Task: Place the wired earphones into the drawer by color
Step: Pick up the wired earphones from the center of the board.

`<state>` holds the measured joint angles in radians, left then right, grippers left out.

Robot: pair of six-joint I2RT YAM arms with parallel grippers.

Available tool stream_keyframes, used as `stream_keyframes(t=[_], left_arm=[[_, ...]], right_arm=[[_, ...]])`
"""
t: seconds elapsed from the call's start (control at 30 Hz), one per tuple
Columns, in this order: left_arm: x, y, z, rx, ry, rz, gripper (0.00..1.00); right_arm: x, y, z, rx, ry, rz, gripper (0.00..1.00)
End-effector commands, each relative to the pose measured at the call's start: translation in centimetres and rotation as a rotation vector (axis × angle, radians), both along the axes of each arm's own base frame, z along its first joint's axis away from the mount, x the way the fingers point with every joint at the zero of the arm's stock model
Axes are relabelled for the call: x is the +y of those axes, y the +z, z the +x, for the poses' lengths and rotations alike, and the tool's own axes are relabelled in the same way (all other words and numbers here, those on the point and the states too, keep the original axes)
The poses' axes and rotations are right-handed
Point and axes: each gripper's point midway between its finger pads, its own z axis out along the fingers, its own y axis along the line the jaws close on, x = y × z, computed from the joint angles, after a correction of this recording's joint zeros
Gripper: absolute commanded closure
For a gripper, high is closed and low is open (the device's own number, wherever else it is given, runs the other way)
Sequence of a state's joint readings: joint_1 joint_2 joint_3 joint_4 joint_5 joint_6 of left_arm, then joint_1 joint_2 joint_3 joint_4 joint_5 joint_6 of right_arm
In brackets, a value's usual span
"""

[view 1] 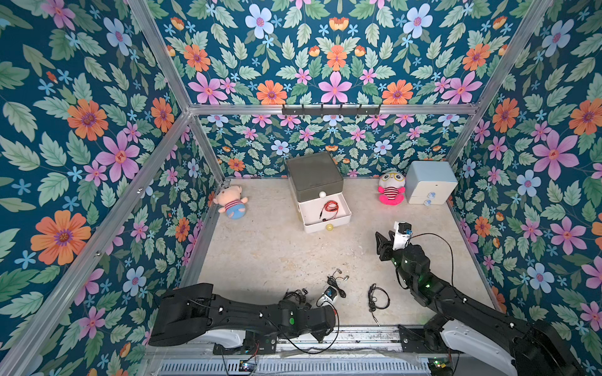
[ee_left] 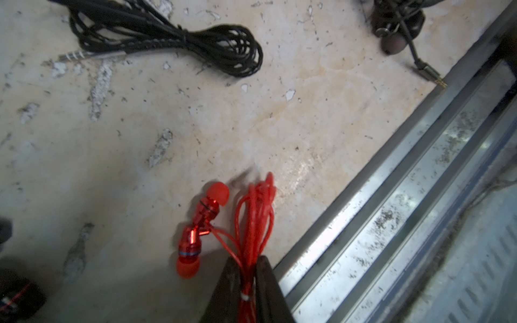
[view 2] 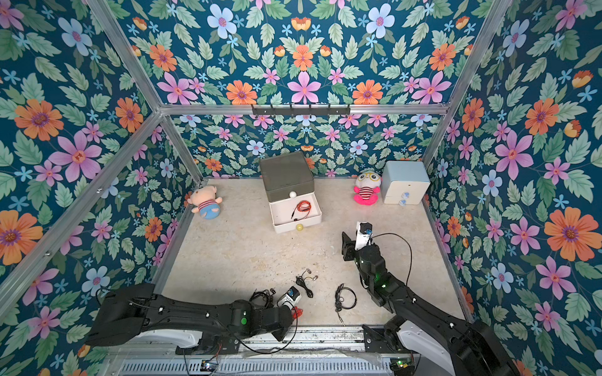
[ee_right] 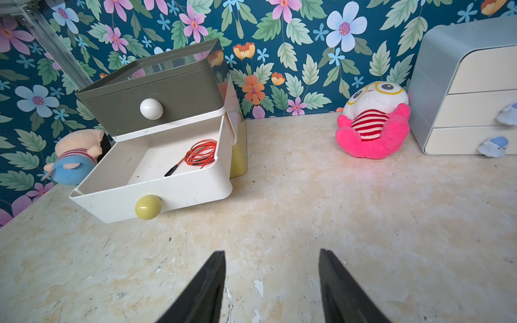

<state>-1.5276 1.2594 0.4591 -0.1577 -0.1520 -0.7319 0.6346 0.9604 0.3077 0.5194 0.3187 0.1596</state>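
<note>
One bundle, the red earphones (ee_left: 256,212), is pinched tight in the left claw (ee_left: 247,258) at the counter's (ee_left: 279,112) near edge (its buds (ee_left: 217,191) hang loose). Being floppy, it could slip out or snag on the open white drawer (ee_right: 156,193). Right claw (ee_right: 271,251) hovers spread apart, empty.

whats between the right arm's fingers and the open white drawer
Only bare table between the right fingers and the white drawer, seen in the right wrist view.
</note>
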Motion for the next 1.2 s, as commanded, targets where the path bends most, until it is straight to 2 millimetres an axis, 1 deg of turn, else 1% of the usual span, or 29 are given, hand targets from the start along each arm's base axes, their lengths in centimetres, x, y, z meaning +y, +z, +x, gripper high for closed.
stream_keyframes(t=[0.0, 0.13, 0.3, 0.4, 0.63, 0.73, 0.97, 1.1, 1.17], left_arm=[[-0.2, 0.3, 0.1, -0.007, 0.002, -0.008, 0.94], [0.0, 1.0, 0.7, -0.039, 0.023, -0.014, 1.00], [0.8, 3.1, 2.7, -0.134, 0.106, -0.036, 1.00], [1.7, 5.1, 4.5, -0.207, 0.187, -0.054, 1.00], [3.0, 11.0, 8.5, -0.347, 0.313, -0.131, 1.00], [3.4, 12.8, 10.2, -0.367, 0.347, -0.155, 1.00], [3.6, 15.8, 14.2, -0.436, 0.380, -0.163, 1.00], [3.8, 17.7, 17.2, -0.487, 0.420, -0.182, 1.00], [4.0, 18.1, 18.7, -0.503, 0.436, -0.194, 1.00]], right_arm=[[0.0, 0.7, 0.1, -0.025, -0.005, 0.019, 0.42], [-0.1, 0.8, 0.1, -0.025, -0.008, 0.020, 0.42], [-0.1, 0.8, 0.1, -0.026, -0.008, 0.022, 0.42], [-0.1, 0.8, 0.1, -0.026, -0.008, 0.021, 0.42], [0.0, 0.9, 0.1, -0.027, -0.006, 0.025, 0.42], [-0.1, 0.9, 0.1, -0.030, -0.009, 0.027, 0.42], [-0.1, 1.0, 0.0, -0.036, -0.008, 0.031, 0.42], [-0.1, 0.9, 0.0, -0.034, -0.006, 0.029, 0.42], [-0.1, 0.9, 0.0, -0.034, -0.004, 0.030, 0.42]])
